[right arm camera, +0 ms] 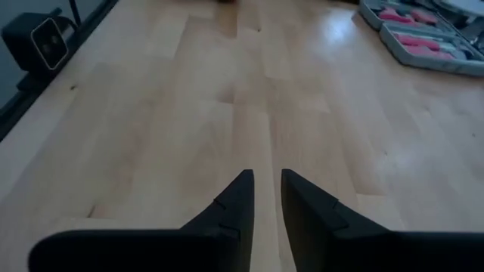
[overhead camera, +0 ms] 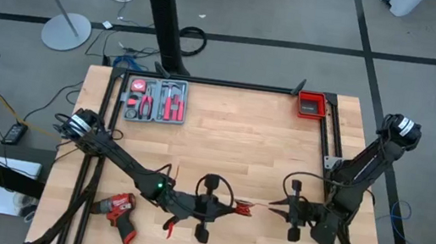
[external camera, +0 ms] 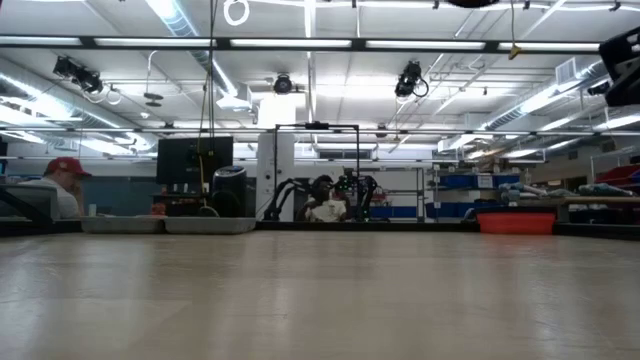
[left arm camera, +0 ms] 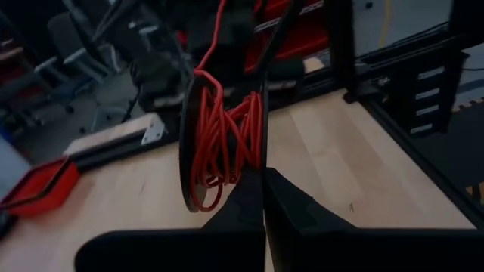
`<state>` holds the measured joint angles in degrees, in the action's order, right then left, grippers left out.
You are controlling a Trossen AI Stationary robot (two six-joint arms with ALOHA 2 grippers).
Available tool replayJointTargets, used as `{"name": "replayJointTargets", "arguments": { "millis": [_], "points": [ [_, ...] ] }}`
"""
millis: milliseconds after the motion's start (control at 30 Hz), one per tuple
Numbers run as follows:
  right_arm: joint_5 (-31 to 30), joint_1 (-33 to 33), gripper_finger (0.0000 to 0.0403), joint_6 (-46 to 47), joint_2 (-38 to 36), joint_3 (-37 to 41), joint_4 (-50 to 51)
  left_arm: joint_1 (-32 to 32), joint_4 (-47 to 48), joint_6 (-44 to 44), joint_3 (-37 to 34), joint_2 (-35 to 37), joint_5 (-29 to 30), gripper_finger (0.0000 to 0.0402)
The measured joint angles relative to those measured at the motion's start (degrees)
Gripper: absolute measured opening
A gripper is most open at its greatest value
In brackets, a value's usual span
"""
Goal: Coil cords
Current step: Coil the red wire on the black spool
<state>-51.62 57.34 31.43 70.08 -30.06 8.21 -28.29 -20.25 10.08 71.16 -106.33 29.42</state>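
Both grippers face each other: your left gripper (left arm camera: 264, 198) seems clenched on the spool (left arm camera: 219, 143); red wire (overhead camera: 242, 205) runs toward the slightly parted, empty right gripper (right arm camera: 265, 198).

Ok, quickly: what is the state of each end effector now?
Left end effector: closed on the rim of the red wire spool.
Right end effector: partly open, empty.

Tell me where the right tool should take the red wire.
Probably the free tail of the red wire, sticking out from the spool toward the right tool; approach from that side, since the left tool pinches the spool's flange.
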Motion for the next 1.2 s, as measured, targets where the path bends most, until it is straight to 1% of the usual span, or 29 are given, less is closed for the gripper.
{"name": "replayJointTargets", "arguments": {
  "millis": [100,267,367,433,533,700,800,900,1067,1200],
  "points": [
    [-1.39,1.21,0.0062,-1.00,0.00,-0.88,0.16,0.00,1.74,-2.05,0.00,0.00,1.04,0.0000],
    [-8.16,5.36,0.0046,-4.75,0.00,-1.80,0.10,0.02,4.29,-3.70,-0.01,0.00,1.24,0.0000],
    [-9.39,7.60,0.0037,-8.64,0.00,-2.11,-2.05,0.02,6.32,-6.21,-0.02,-0.02,1.28,0.0000],
    [-9.76,8.85,0.0032,-15.02,0.03,-2.14,-6.48,0.02,6.59,-7.12,-0.02,-0.02,1.39,0.0000],
    [-11.50,10.34,0.0026,-28.57,0.07,-2.19,-15.29,0.04,6.99,-7.42,-0.02,-0.02,1.50,0.0000],
    [-16.29,11.70,0.0023,-49.35,0.09,-2.22,-29.10,0.04,6.95,-9.06,-0.02,-0.02,3.69,0.0000],
    [-20.94,11.56,0.0028,-57.36,0.09,-2.24,-34.53,0.04,7.04,-9.26,-0.02,-0.02,3.71,0.0000],
    [-23.91,10.64,0.0043,-59.49,0.09,-2.24,-35.82,0.04,6.95,-9.28,-0.02,-0.02,3.71,0.0000],
    [-22.95,8.52,0.0086,-56.86,0.11,-2.24,-35.98,0.04,6.95,-9.29,-0.02,-0.02,3.68,0.0000],
    [-22.83,8.18,0.0122,-56.62,0.11,-2.24,-36.93,0.04,6.95,-9.30,-0.02,-0.02,3.64,0.0000]
  ]
}}
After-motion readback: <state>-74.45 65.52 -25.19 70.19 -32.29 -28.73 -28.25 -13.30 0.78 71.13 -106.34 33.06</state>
